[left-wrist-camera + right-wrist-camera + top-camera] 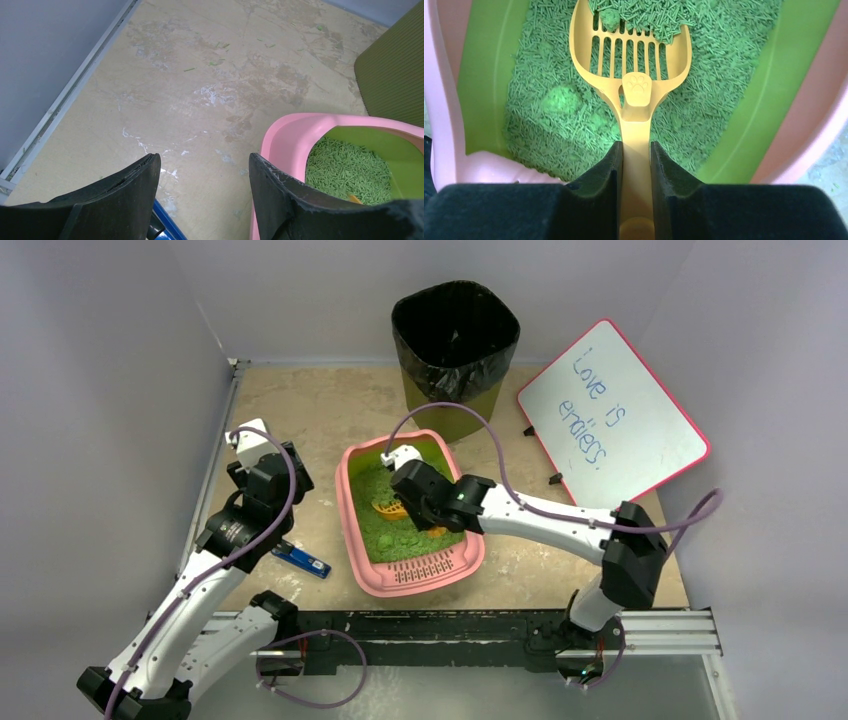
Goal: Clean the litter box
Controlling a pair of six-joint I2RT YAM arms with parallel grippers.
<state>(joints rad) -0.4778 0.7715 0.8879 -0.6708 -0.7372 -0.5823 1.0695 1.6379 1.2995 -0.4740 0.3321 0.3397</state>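
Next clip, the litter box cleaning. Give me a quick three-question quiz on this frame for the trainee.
1. True or false: the left gripper is shut on the scoop.
2. What does the right gripper hold? A) whiteboard B) scoop C) bin bag
3. Fill in: the scoop's slotted head is inside the litter box, carrying green ____.
Key: 1 false, it is open and holds nothing. 2 B, clamped on the handle. 3 litter.
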